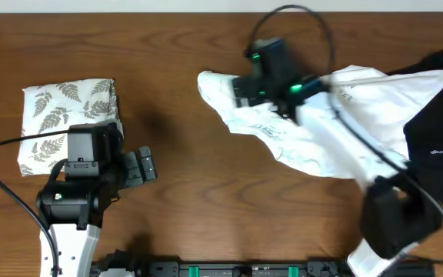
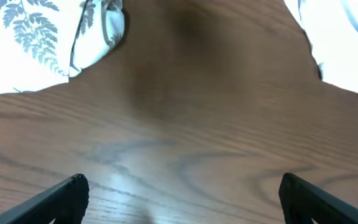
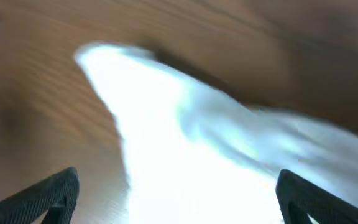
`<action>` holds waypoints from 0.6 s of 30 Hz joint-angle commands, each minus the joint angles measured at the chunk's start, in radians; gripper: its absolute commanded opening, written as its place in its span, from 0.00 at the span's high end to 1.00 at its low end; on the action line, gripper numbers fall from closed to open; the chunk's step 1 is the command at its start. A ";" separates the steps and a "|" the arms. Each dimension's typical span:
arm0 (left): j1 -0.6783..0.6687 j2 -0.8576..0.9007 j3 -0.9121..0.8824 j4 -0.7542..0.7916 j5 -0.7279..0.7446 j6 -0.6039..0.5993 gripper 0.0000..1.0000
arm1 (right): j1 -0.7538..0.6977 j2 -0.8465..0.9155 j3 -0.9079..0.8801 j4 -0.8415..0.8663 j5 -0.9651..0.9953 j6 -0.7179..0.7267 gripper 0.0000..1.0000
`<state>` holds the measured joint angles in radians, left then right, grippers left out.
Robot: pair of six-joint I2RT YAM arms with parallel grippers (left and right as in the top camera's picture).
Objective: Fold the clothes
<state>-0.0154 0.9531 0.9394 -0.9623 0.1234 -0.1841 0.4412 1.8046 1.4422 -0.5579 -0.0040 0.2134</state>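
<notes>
1. T-shirt (image 1: 314,146) lies crumpled right of centre on the surface (image 1: 175,46), long axis left-right, narrow end pointing left
2. Black garment (image 1: 437,138) touches its right end; fern cloth (image 1: 68,115) far left
3. Right gripper (image 1: 241,91) released above its left end; left gripper (image 1: 144,165) released beside the fern cloth

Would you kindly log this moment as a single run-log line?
left gripper: open, above bare table | right gripper: open, above white T-shirt | T-shirt: crumpled, unfolded

The T-shirt (image 1: 302,145) is white with thin dark lettering; the folded cloth (image 1: 60,108) is white too, printed with grey-green fern leaves. The garment (image 1: 437,123) is black with a small white logo; the table (image 1: 191,177) is brown, wood-grained.
</notes>
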 commanded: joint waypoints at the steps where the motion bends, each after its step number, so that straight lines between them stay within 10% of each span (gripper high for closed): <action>1: -0.004 0.002 0.014 0.009 0.082 -0.010 0.02 | -0.099 -0.156 0.009 -0.119 0.111 -0.013 0.01; 6: -0.004 0.034 0.014 0.083 0.318 -0.018 0.02 | -0.255 -0.268 0.009 -0.327 0.120 -0.012 0.01; 18: -0.323 0.267 0.014 0.276 0.336 -0.218 0.02 | -0.610 -0.340 0.009 -0.543 0.080 -0.012 0.01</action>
<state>-0.2554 1.1633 0.9394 -0.7216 0.4397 -0.3130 -0.1215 1.4799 1.4452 -1.0855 0.1043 0.2085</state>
